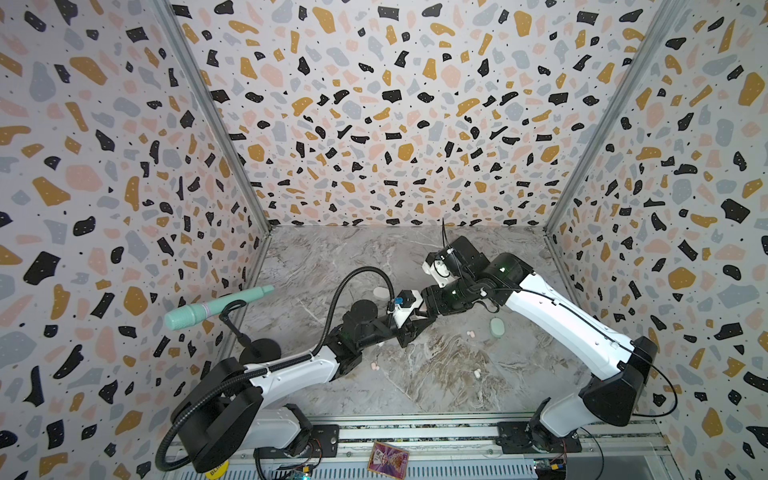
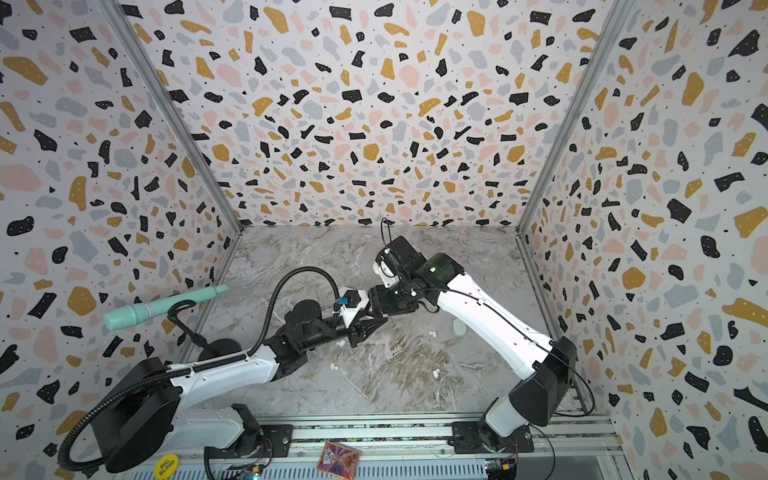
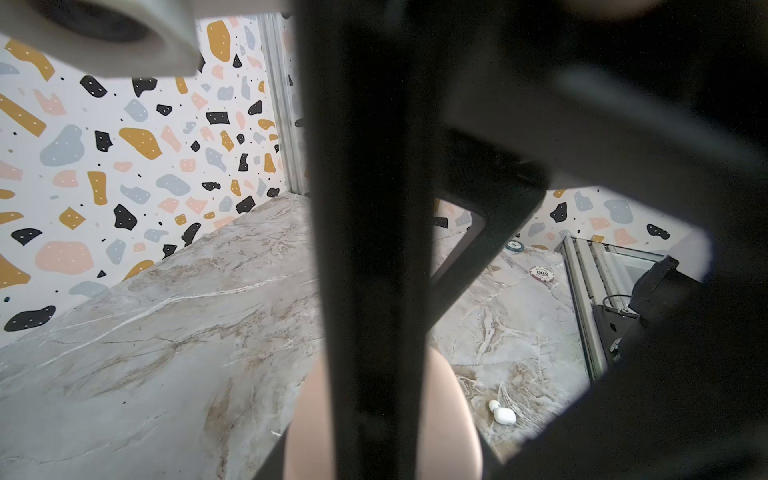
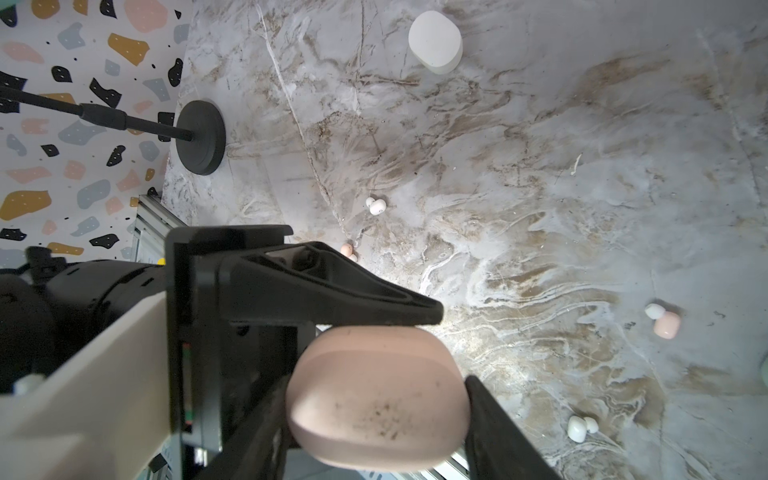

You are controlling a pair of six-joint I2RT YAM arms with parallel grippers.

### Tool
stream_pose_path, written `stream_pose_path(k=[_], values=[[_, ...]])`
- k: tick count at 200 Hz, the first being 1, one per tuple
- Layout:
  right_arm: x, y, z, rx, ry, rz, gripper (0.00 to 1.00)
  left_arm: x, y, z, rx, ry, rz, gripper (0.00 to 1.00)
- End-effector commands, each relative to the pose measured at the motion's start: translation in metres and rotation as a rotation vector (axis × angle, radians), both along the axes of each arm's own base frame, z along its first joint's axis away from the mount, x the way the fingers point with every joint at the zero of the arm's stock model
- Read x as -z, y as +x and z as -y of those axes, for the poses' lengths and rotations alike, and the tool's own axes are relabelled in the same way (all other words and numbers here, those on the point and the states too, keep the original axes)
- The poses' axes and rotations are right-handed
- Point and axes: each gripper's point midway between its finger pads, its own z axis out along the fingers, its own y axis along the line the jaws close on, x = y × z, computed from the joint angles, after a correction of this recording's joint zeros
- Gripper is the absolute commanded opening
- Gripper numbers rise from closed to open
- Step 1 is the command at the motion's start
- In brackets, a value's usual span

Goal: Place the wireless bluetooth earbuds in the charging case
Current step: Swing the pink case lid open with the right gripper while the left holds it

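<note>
Gripping the pink charging case [image 4: 374, 415] on two opposite sides, the right pincer [image 4: 378, 380] is clamped on it and holds it clear of the counter [image 4: 540, 166]. The case lid is down. The left pincer [image 4: 430, 311] has its fingers partly open, with the tip lying along the case's upper edge. I cannot tell whether it pinches anything there.

No buds are in the case; all lie loose on the counter. White earbuds [image 4: 376, 205] and pink earbuds [image 4: 346, 249] rest beyond the case on the left pincer's side. A second pink earbud [image 4: 666, 323] and a second white pair [image 4: 579, 428] lie well apart from the case. A white case [image 4: 435, 39] also sits well apart from it. A mint case [image 1: 496, 327] lies on the right arm's side of it.
</note>
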Motion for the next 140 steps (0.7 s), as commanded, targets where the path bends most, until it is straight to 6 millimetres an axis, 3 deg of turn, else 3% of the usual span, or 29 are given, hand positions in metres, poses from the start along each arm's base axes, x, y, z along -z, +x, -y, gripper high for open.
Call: stream_pose_path(k=[1, 76, 140], values=[[-0.011, -0.008, 0.005, 0.007, 0.018, -0.005, 0.62, -0.045, -0.005, -0.001, 0.012, -0.117, 0.107, 0.32], [-0.032, -0.002, 0.015, 0.018, 0.074, 0.028, 0.81, -0.039, -0.016, -0.002, 0.058, -0.129, 0.067, 0.32], [-0.057, 0.005, 0.048, 0.029, 0.118, 0.113, 0.95, -0.030, -0.031, -0.008, 0.098, -0.131, -0.001, 0.32]])
